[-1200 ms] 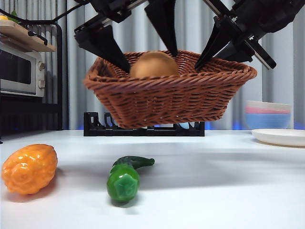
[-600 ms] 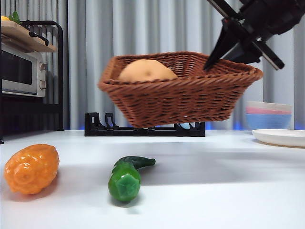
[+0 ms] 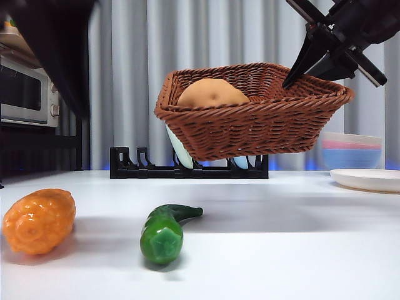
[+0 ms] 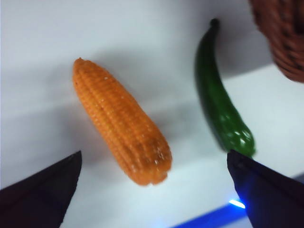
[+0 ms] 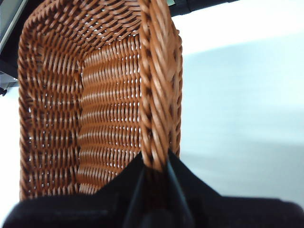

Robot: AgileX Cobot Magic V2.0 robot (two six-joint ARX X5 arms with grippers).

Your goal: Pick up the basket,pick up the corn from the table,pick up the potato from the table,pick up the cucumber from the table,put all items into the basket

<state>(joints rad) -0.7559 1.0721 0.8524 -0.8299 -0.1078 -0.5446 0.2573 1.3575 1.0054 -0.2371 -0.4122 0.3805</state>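
The left gripper (image 4: pixel 152 183) fingers (image 4: pixel 42 190) are spread wide above the corn (image 3: pixel 39 220) — withdrawn from the basket (image 3: pixel 262 125) since a second ago, leaving the potato (image 3: pixel 212 94) inside. Corn and cucumber (image 3: pixel 164 232) remain on the bench (image 3: pixel 281 250); the basket rim is pinched aloft by the right gripper (image 5: pixel 154 166).

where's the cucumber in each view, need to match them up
Front view: the cucumber lies on the table at lower centre, blunt end toward the camera, right of the corn.
Left wrist view: the cucumber lies beside the corn, apart from it, in line with the right jaw tip of the left gripper.
Right wrist view: not in it.
Shared landmark: the corn, next to the cucumber in both views.
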